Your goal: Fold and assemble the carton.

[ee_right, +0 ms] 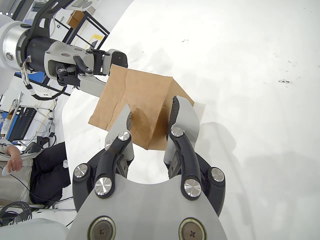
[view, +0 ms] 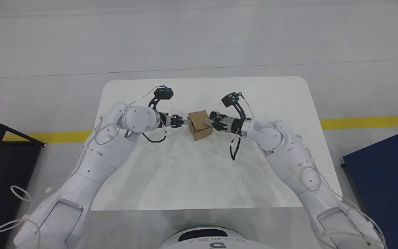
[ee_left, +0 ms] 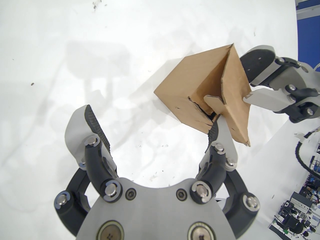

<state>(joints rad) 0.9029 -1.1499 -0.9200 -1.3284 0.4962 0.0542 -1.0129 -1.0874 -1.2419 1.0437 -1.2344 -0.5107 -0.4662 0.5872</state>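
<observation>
Though half-folded, brown cardboard carton (view: 199, 124): mid white table (view: 186, 180), well off every edge, flaps loose.
L gripper (ee_left: 152, 116): jaws wide, one fingertip (ee_left: 215, 128) touching carton's torn corner.
R gripper (ee_right: 151, 108): part open at carton's opposite side.

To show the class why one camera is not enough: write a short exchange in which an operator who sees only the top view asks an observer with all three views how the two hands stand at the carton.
Operator: From above, the left hand and right hand both meet the carton. Is the left gripping?
Observer: No. Its fingers are spread wide; one fingertip touches the carton's edge, the other hangs over bare table.
Operator: And the right?
Observer: Its fingers sit against the outside of a carton wall, part open.
Operator: Is the carton shut?
Observer: No: one flap sticks out unfolded, with a gap beside it.
</observation>
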